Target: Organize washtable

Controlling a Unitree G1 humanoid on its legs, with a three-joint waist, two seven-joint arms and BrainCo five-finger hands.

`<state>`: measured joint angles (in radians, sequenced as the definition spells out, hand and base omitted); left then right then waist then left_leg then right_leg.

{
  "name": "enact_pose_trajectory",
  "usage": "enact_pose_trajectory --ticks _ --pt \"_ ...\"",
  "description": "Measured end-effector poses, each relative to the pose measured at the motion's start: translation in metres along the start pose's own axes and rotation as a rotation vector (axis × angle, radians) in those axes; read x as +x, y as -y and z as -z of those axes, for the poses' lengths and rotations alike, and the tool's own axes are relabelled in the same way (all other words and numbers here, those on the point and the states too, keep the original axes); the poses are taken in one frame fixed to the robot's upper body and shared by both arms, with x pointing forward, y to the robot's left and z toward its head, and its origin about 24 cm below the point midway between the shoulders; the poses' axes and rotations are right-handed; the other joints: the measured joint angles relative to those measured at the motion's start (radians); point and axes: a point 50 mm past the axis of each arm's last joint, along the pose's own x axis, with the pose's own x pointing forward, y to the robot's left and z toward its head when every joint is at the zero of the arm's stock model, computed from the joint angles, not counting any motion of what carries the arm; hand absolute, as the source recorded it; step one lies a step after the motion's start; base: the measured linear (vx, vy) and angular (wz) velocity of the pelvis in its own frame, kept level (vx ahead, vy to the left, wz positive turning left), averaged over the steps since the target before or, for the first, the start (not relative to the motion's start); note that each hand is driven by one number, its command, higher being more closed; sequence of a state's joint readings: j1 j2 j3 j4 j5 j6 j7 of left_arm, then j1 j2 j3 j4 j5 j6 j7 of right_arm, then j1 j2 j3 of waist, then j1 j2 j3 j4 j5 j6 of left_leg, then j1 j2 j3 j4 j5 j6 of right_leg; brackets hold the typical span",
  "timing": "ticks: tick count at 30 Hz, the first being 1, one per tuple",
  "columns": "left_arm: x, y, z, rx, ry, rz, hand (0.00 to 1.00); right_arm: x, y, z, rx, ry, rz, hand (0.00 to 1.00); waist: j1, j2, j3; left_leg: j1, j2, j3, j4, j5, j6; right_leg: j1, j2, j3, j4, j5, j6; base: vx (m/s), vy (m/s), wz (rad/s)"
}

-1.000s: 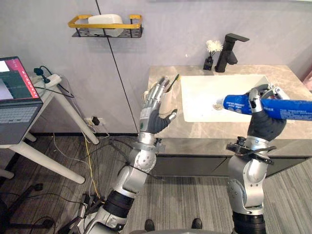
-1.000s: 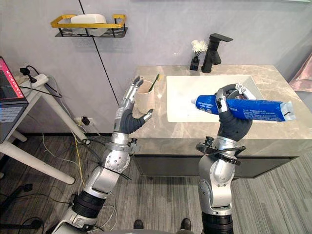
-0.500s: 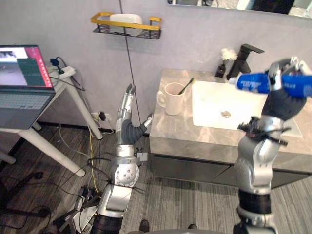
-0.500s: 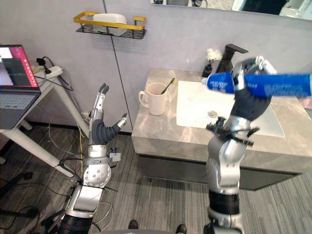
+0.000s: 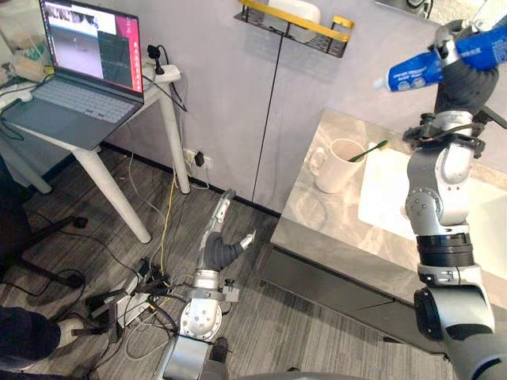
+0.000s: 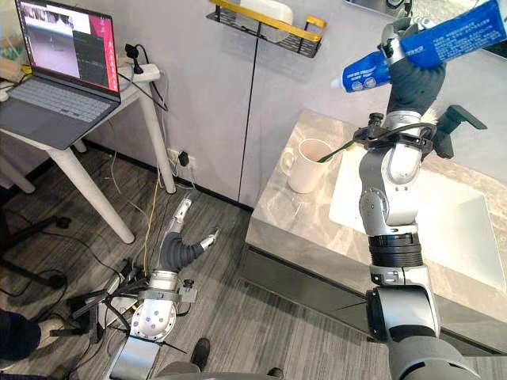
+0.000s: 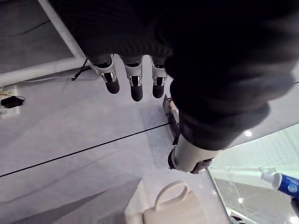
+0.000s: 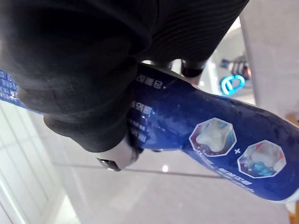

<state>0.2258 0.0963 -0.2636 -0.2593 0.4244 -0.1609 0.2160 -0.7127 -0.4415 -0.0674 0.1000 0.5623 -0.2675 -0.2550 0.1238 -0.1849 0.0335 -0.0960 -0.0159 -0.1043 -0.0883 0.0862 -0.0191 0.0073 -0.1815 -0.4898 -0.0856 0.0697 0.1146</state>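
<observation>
Right hand [image 6: 410,79] grips glossy blue, seemingly plastic tube [image 6: 447,38].

Open laptop [image 5: 83,71], screen lit, on the white table [image 5: 175,150] with splayed legs; a white power strip [image 5: 164,73] with a black plug in it lies at the table's wall-side corner, just beside the laptop. Wall socket [image 5: 198,159] sits low on the grey wall just past the table's leg, and yellow and black cables [image 5: 165,237] tangle on the grey plank floor [image 5: 119,261] beside the table. A person's light shoe [image 5: 66,328] is on the floor on the table's near side.
</observation>
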Motion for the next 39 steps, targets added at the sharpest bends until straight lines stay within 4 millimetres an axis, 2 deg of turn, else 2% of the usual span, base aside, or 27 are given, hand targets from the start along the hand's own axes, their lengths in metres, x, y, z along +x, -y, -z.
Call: enact_pose_trajectory --ticks 3,5,13,18,20,28,33,39 --pt "-0.001 0.003 0.003 0.004 -0.013 0.037 0.0 0.002 0.003 -0.002 -0.023 -0.019 -0.046 1.0 -0.001 -0.019 0.017 -0.016 -0.001 -0.008 0.002 0.0 0.0 -0.017 -0.005 -0.007 0.021 -0.013 0.003 0.02 0.005 0.09" --pt "-0.003 0.005 0.009 0.009 -0.038 0.049 0.0 0.003 0.013 -0.007 -0.074 -0.025 -0.082 1.0 -0.001 -0.03 0.023 -0.027 -0.003 -0.014 0.007 0.0 0.0 -0.029 -0.01 -0.014 0.034 -0.02 0.002 0.03 0.012 0.11" --pt "-0.006 0.009 0.019 0.034 -0.077 0.12 0.0 0.002 0.028 -0.018 -0.123 -0.06 -0.166 1.0 -0.008 -0.05 0.054 -0.057 -0.004 -0.022 0.029 -0.002 0.0 -0.049 -0.013 -0.025 0.05 -0.022 0.001 0.01 0.004 0.05" --pt "-0.008 0.011 0.027 0.044 -0.112 0.154 0.0 0.001 0.02 -0.029 -0.113 -0.028 -0.234 1.0 -0.017 -0.05 0.066 -0.072 -0.003 -0.016 0.039 -0.002 0.001 -0.07 -0.014 -0.021 0.061 -0.023 -0.002 -0.02 0.003 -0.04" --pt "-0.008 0.011 0.027 0.051 -0.113 0.155 0.0 0.001 0.019 -0.029 -0.118 -0.027 -0.248 1.0 -0.029 -0.051 0.072 -0.083 -0.003 -0.015 0.05 -0.003 0.0 -0.075 -0.015 -0.021 0.065 -0.025 -0.003 -0.03 0.008 0.03" --pt "-0.007 0.012 0.026 0.052 -0.112 0.155 0.0 -0.004 0.016 -0.033 -0.142 -0.024 -0.288 1.0 -0.029 -0.041 0.09 -0.115 0.0 0.0 0.058 -0.003 0.0 -0.114 -0.014 -0.003 0.069 -0.023 -0.005 0.0 0.005 -0.05" --pt "-0.008 0.013 0.027 0.05 -0.114 0.176 0.0 -0.006 0.013 -0.037 -0.262 0.005 -0.33 1.0 -0.036 -0.034 0.116 -0.132 0.0 0.0 0.061 -0.003 0.0 -0.132 -0.014 -0.002 0.07 -0.022 -0.006 0.01 0.0 -0.01" --pt "-0.01 0.013 0.028 0.049 -0.122 0.18 0.0 -0.005 0.014 -0.04 -0.316 0.016 -0.34 1.0 -0.044 -0.029 0.141 -0.146 0.0 0.002 0.068 -0.004 0.001 -0.144 -0.014 0.002 0.071 -0.021 -0.008 0.0 0.002 -0.01"
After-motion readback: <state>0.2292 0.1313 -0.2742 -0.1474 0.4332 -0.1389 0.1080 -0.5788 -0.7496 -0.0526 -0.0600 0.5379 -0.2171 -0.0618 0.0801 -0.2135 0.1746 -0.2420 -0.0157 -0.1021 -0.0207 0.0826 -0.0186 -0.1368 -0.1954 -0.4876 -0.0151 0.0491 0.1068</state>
